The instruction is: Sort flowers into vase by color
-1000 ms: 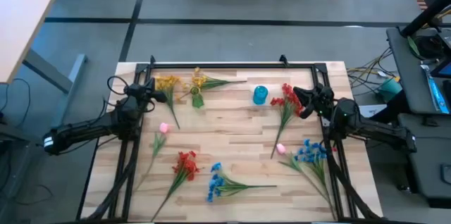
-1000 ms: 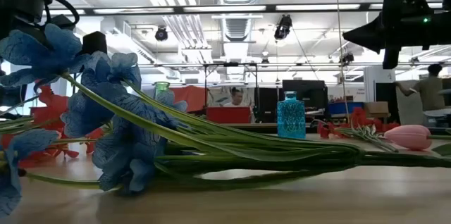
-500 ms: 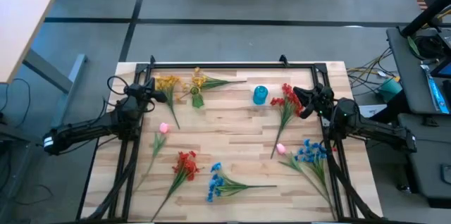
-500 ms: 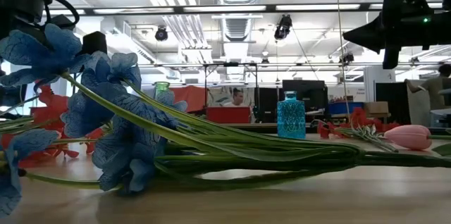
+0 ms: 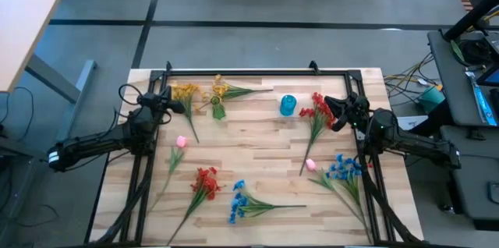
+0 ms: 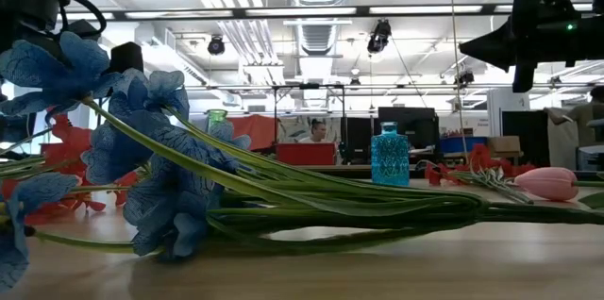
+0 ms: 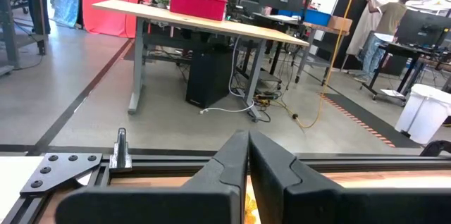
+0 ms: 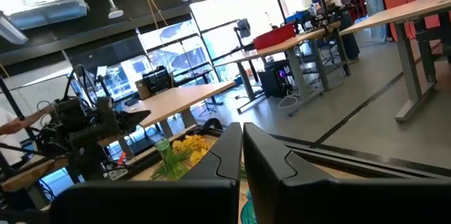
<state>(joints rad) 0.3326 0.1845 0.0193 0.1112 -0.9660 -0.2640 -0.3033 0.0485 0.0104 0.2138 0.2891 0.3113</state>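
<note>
Flowers lie loose on the wooden table: two yellow sprays (image 5: 185, 92) (image 5: 219, 92) at the far left, a red spray (image 5: 316, 112) at the far right, another red spray (image 5: 205, 182) near the front, two blue sprays (image 5: 238, 200) (image 5: 341, 170), and two pink buds (image 5: 182, 142) (image 5: 310, 164). A small blue vase (image 5: 288, 105) stands upright at the far middle. My left gripper (image 5: 173, 102) is shut, held above the table's far left. My right gripper (image 5: 330, 108) is shut, held above the far right, over the red spray.
A black metal frame (image 5: 234, 72) runs along the table's far edge and down both sides. In the low view the blue spray (image 6: 142, 168) fills the near foreground, and the vase (image 6: 389, 154) stands behind it. People and desks show in the room beyond.
</note>
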